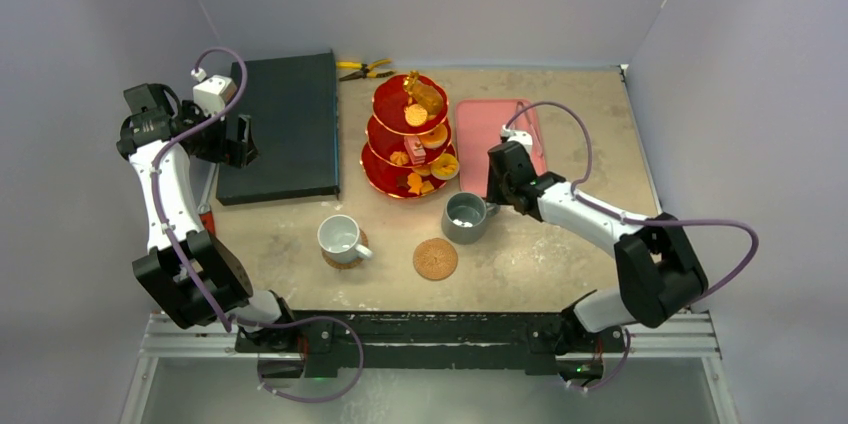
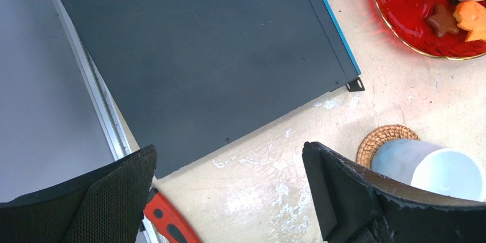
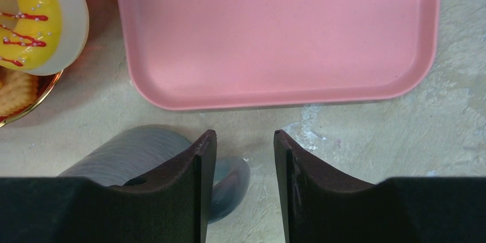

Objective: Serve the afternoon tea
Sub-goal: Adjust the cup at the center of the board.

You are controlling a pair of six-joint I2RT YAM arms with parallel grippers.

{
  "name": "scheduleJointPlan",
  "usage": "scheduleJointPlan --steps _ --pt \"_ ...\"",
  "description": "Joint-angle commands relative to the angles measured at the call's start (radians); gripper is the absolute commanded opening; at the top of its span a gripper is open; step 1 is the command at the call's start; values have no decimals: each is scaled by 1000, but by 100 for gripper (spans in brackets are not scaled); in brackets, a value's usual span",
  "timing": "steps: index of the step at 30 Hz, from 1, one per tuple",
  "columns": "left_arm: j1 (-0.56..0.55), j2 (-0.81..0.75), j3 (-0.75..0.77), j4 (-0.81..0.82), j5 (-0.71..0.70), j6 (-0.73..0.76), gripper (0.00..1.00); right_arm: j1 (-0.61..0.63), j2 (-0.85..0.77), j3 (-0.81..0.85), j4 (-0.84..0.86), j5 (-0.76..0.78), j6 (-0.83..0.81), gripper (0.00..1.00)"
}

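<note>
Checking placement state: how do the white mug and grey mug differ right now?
White mug sits on a cork coaster; grey mug stands on bare table, beside the empty coaster. Right claw is at the grey mug's handle; no claw is at the white mug. Both upright.

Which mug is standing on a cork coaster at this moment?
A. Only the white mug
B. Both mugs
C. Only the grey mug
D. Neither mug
A: the white mug sits on a cork coaster, while the grey mug stands on the bare table, and the second coaster lies free beside it.
</note>
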Motion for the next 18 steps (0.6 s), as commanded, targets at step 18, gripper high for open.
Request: scheduleJointPlan --steps 18 --pt "6 -41 -30 22 40 20 99 190 -175 -124 -118 -126 242 51"
